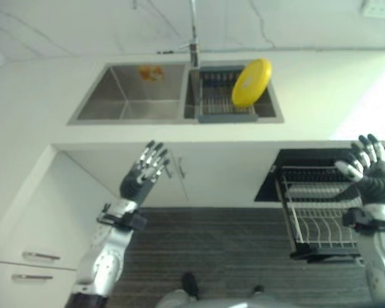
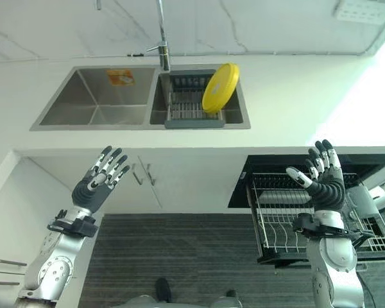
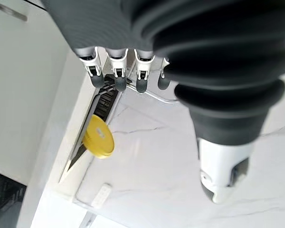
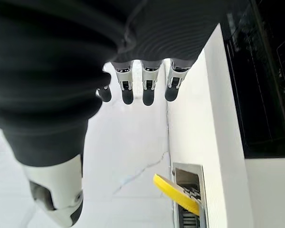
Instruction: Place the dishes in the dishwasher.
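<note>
Left eye view: yellow plate (image 1: 251,82) leans on edge in the sink's drying rack (image 1: 226,102); left hand (image 1: 143,174) raised, fingers spread, empty
Right eye view: right hand (image 2: 322,179) open above the dishwasher rack (image 2: 289,221)
Wrist views: both hands' fingers straight
Risk: the tilted plate could slip from a one-sided grip

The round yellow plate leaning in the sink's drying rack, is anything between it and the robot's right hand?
Nothing visible does. The round yellow plate leans in the grey drying rack in the sink's right basin; the right hand is raised, open, above the pulled-out wire dishwasher rack, with bare white countertop between them.
</note>
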You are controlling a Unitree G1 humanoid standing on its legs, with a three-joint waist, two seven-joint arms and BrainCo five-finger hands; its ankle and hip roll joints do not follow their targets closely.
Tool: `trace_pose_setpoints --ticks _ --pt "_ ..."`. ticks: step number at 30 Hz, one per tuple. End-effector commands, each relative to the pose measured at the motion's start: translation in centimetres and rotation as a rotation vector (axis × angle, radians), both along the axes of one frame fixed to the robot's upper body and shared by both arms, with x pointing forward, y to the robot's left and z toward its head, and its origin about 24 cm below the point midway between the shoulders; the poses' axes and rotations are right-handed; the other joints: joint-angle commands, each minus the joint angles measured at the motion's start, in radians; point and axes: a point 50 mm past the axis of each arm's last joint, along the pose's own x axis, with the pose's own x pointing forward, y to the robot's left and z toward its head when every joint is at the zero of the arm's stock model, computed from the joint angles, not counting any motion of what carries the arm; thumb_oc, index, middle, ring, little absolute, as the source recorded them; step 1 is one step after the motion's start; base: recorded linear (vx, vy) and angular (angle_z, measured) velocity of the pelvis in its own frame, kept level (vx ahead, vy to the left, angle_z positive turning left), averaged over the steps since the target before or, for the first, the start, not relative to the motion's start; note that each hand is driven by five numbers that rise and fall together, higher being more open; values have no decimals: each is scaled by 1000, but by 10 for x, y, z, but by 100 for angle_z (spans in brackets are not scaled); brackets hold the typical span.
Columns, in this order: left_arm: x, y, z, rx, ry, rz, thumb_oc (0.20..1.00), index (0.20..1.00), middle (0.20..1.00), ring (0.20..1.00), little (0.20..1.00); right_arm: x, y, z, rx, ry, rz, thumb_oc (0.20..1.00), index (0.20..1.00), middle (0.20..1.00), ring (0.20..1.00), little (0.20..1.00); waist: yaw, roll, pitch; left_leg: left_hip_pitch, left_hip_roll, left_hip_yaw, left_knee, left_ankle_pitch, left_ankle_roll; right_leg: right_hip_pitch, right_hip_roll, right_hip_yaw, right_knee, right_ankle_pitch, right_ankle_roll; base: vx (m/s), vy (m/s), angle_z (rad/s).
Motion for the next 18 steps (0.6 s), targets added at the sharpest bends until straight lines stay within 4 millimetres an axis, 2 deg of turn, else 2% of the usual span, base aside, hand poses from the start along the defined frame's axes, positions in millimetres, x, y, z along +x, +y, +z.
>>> trace_pose_setpoints --ticks 1,2,3,5,7,8,9,10,11,12,15,17,18 --pt "-1 2 23 9 -120 -23 1000 1000 1000 1000 1000 3 -7 24 -24 -116 -25 1000 1000 1000 1000 1000 19 -1 -45 -23 59 -20 6 -50 -48 -32 68 -16 149 -19 4 103 162 18" --pt "-2 2 22 20 -123 -24 1000 1000 1000 1000 1000 3 -6 22 -21 -115 -20 1000 1000 1000 1000 1000 20 -3 -42 -21 56 -24 6 -52 -42 -55 66 -14 206 1 8 93 140 13" --pt "-4 2 22 27 -123 -30 1000 1000 1000 1000 1000 1 -5 20 -25 -110 -12 1000 1000 1000 1000 1000 19 0 -33 -12 55 -40 6 -56 -34 -113 72 -5 320 40 16 80 96 6" --pt "-4 2 21 22 -114 -26 1000 1000 1000 1000 1000 0 -2 16 -22 -100 3 1000 1000 1000 1000 1000 13 3 -24 -3 60 -52 6 -65 -34 -178 89 -2 375 51 13 88 15 -7" --pt "-2 3 24 35 -117 -14 1000 1000 1000 1000 1000 0 -1 14 -17 -95 11 1000 1000 1000 1000 1000 1 2 -14 8 65 -68 6 -66 -46 -208 115 -30 305 28 -6 95 -96 2" --pt "1 3 29 40 -128 -17 1000 1000 1000 1000 1000 1 -1 15 -8 -99 11 1000 1000 1000 1000 1000 -2 -3 -11 19 61 -72 6 -73 -55 -223 108 -61 202 24 -13 134 -174 9" --pt "3 8 32 51 -141 -28 1000 1000 1000 1000 1000 -2 -2 15 -3 -103 -3 1000 1000 1000 1000 1000 -3 -10 -5 29 52 -72 6 -79 -55 -217 80 -86 190 72 -4 179 -180 10" --pt "2 9 30 51 -142 -25 1000 1000 1000 1000 1000 -4 -1 13 1 -100 -7 1000 1000 1000 1000 1000 -8 -19 10 45 35 -74 6 -84 -39 -235 61 -79 243 132 8 190 -129 24" --pt "-2 8 27 40 -142 -7 1000 1000 1000 1000 1000 -4 1 10 4 -99 -2 1000 1000 1000 1000 1000 -22 -12 27 76 31 -84 6 -92 -39 -263 57 -53 272 167 15 181 -111 33" --pt "0 8 28 17 -143 5 1000 1000 1000 1000 1000 -2 2 8 6 -101 -8 1000 1000 1000 1000 1000 -33 4 34 95 34 -111 6 -101 -39 -284 70 -26 275 154 12 140 -129 37" --pt "4 5 29 -8 -138 -6 1000 1000 1000 1000 1000 5 2 10 15 -111 -28 1000 1000 1000 1000 1000 -29 4 27 113 25 -129 6 -115 -34 -262 74 -32 241 152 11 96 -190 24" --pt "5 0 27 0 -122 -26 1000 1000 1000 1000 1000 8 3 9 32 -102 -45 1000 1000 1000 1000 1000 -31 4 13 119 22 -134 6 -120 -32 -225 93 -22 206 124 5 96 -171 10" --pt "5 -3 25 -1 -106 -29 1000 1000 1000 1000 1000 9 4 6 26 -82 -40 1000 1000 1000 1000 1000 -34 6 -2 118 21 -126 6 -120 -29 -189 111 -15 179 87 -3 85 -126 -3"
